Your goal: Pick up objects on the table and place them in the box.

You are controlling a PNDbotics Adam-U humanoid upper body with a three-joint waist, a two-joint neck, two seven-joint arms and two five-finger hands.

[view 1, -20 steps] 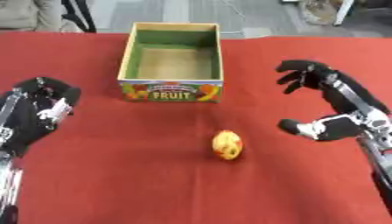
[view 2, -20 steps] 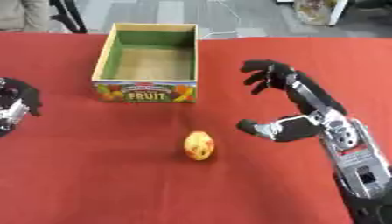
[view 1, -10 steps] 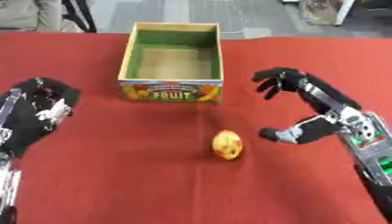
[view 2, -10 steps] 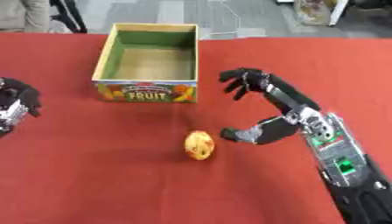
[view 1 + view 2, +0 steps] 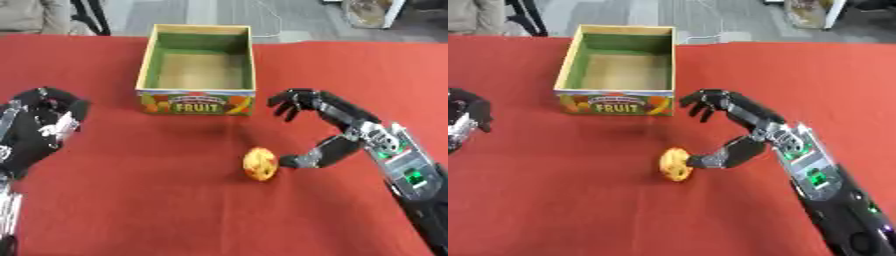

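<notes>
One right hand [image 5: 337,131] spread open, thumb tip just beside the yellow fruit [image 5: 260,163], nothing held.

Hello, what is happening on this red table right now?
The right robot hand is open beside a small yellow-orange fruit on the red table, its thumb tip at the fruit's right side and its fingers spread above. The fruit is not lifted yet. The cardboard fruit box behind it holds nothing. The left robot hand rests idle at the left edge.
</notes>
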